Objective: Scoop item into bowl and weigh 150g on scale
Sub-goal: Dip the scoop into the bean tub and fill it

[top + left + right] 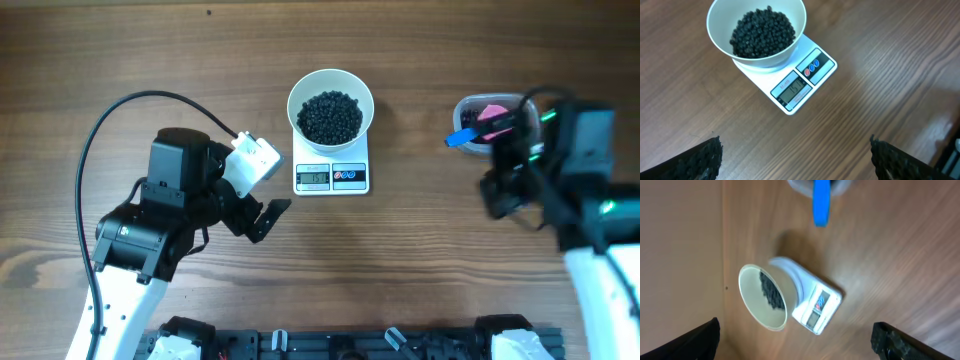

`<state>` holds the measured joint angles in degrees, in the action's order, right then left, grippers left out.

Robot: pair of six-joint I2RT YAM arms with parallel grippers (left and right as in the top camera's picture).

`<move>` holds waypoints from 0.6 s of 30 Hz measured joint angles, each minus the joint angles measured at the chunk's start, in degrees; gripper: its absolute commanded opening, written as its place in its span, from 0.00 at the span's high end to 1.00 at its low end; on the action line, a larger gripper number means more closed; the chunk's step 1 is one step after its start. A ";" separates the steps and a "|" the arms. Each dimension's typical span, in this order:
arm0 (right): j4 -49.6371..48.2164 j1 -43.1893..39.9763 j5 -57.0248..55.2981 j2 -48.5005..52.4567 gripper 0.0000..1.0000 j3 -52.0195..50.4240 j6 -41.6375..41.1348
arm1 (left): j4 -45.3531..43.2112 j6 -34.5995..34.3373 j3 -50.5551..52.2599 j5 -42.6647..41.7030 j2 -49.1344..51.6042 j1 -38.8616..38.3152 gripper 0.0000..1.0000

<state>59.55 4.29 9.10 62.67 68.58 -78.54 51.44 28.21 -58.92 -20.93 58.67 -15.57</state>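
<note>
I saw the white bowl (331, 80) sitting on the scale (332, 178), a little toward 12 o'clock from the middle of the surface (420, 260), with the black beads (331, 117) heaped inside it. My left hand (795, 145) hung at the scale's 8 o'clock, fingers spread wide and gripping nothing. My right hand (795, 326) was likewise wide open and empty, out at 3 o'clock near the clear tub (497, 103), from which a blue scoop handle (462, 137) jutted toward 8 o'clock.

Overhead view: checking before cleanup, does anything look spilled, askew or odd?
Nothing stands out. The beads lie inside the bowl, which sits on the scale, no strays showing on the table. The blue scoop handle juts from the tub.
</note>
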 measured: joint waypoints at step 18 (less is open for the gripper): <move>-12.20 27.47 -39.43 29.27 0.00 -6.62 -38.49 | -0.02 0.00 0.00 0.02 0.00 0.00 0.00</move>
<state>47.35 31.77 -30.33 91.94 61.95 -117.03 51.42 28.21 -58.92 -20.91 58.67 -15.57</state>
